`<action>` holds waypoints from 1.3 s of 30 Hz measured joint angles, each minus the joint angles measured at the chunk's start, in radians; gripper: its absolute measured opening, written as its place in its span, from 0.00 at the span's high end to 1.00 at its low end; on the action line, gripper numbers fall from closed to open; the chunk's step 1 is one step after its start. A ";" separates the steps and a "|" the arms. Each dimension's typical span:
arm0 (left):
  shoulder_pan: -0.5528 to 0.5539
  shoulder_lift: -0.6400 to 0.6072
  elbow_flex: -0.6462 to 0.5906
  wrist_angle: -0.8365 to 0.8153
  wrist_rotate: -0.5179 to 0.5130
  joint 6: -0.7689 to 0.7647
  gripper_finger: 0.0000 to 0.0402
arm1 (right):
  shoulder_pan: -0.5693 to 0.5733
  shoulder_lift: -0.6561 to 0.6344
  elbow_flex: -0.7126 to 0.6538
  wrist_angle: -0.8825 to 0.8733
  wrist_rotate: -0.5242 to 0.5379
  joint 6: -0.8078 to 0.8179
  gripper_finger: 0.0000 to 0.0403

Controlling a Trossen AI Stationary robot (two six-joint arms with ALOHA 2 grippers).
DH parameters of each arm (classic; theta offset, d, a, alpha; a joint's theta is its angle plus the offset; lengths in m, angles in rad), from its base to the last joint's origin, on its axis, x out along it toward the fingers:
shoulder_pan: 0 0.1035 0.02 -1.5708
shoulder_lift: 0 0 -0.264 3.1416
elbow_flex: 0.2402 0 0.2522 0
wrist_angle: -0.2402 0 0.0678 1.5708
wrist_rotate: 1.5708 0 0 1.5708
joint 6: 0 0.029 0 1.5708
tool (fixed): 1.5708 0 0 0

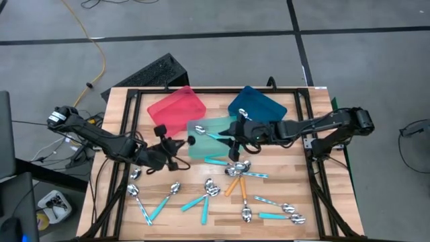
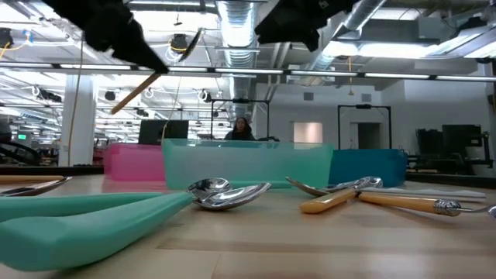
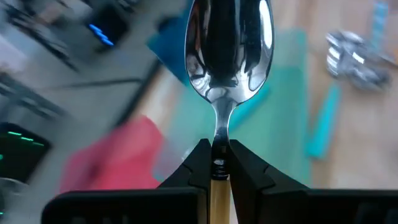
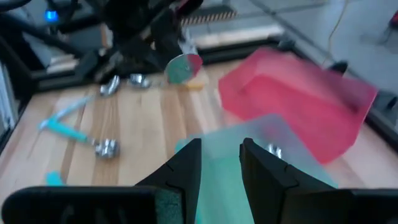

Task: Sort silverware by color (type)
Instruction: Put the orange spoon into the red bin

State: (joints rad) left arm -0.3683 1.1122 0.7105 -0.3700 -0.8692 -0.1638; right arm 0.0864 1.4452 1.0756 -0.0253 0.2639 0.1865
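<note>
The left gripper [image 3: 216,163] hangs above the table's left half, just short of the red tray [image 1: 176,107], its two dark fingers [image 3: 198,165] pressed in on the neck of an orange-handled spoon [image 3: 229,56]. The pinch sits right where the pale orange handle meets the metal stem. The shiny bowl stands out beyond the fingertips and points toward the trays. In the low view the same spoon's handle slants down from the dark gripper, well clear of the tabletop.

The right gripper [image 4: 219,163] is over the teal tray [image 1: 213,134], which lies between the red tray and the blue tray [image 1: 259,104]. Its fingers [image 4: 186,168] stand partly apart, with a clear gap between them and nothing in that gap. A teal-handled spoon [image 1: 213,136] lies in the teal tray, just beside this gripper; a small shiny bowl [image 4: 272,149] shows there in the right wrist view, probably this same spoon, though the blur makes that uncertain.

The rest of the silverware [image 1: 222,195] is spread over the near half of the wooden table [image 1: 127,107]: teal, orange and pale-handled spoons, some crossing one another in a small heap just in front of the teal tray, others apart toward the front edge.
</note>
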 joint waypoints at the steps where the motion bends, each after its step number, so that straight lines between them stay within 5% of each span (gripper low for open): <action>1: 0.000 0.000 0.000 0.023 -0.038 0.021 0.97 | -0.001 0.000 0.000 0.019 0.018 0.000 0.67; 10: 0.001 0.002 0.000 0.204 -0.260 0.101 0.96 | -0.003 0.000 0.000 0.166 0.171 -0.031 0.67; 21: 0.042 0.002 0.000 0.346 -0.257 0.172 0.96 | -0.002 0.147 0.006 0.431 0.183 -0.230 0.65; 32: 0.082 0.002 0.000 0.391 -0.254 0.199 0.96 | -0.005 0.283 0.097 0.580 0.183 -0.260 0.38; 39: 0.092 0.002 0.000 0.414 -0.248 0.212 0.96 | -0.011 0.296 0.151 0.582 0.184 -0.258 0.35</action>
State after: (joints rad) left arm -0.2764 1.1145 0.7109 0.0444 -1.1177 0.0481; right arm 0.0753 1.7415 1.2262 0.5571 0.4482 -0.0719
